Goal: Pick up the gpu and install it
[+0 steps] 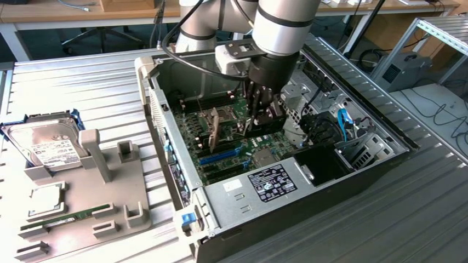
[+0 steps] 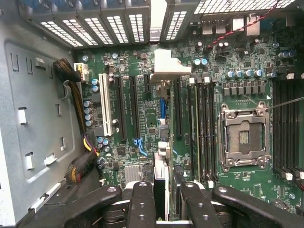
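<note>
Inside the open computer case [image 1: 157,104], my gripper [image 1: 261,112] is shut on the gpu [image 1: 269,119], a slim dark card held on edge just over the green motherboard [image 1: 227,148]. The wrist view has the gpu [image 2: 163,156] edge-on between my two black fingers [image 2: 142,204], and my gripper [image 2: 166,209] clamps its near end. Its silvery end bracket [image 2: 168,66] faces the case's rear slot openings [image 2: 128,23]. The card runs along the expansion slots [image 2: 134,109], over a blue slot [image 2: 162,107]. I cannot tell whether it touches the slot.
The CPU socket [image 2: 243,137] and memory slots [image 2: 202,128] lie beside the card. Cables [image 2: 78,95] run along the case wall. The power supply [image 1: 270,181] fills the case's near end. On the exterior view's left, a grey fixture [image 1: 109,186] holds a hard drive [image 1: 44,145] and a green memory stick [image 1: 58,219].
</note>
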Motion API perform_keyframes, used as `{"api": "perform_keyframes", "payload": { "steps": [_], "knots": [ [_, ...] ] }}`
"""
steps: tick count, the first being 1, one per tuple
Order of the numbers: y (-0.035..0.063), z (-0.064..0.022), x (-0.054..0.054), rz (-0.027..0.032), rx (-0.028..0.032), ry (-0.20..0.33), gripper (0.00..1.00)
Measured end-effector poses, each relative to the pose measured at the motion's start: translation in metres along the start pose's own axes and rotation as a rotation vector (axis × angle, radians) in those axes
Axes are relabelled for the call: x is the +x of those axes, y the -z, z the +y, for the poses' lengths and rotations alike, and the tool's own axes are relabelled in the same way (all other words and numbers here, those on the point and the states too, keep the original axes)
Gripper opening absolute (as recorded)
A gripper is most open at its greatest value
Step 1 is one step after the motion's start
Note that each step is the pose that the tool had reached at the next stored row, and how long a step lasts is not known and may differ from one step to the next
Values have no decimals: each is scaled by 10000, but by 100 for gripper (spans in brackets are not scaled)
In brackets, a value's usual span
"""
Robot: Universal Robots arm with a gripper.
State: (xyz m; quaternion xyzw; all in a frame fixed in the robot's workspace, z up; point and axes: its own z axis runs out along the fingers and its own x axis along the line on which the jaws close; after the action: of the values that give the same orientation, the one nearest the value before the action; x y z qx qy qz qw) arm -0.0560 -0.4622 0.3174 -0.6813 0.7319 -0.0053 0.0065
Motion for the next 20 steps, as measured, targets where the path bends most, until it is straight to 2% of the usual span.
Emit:
{"api": "perform_keyframes", "payload": {
  "steps": [20],
  "knots": [
    [-13,44,20,1,0,0,26]
  ]
}}
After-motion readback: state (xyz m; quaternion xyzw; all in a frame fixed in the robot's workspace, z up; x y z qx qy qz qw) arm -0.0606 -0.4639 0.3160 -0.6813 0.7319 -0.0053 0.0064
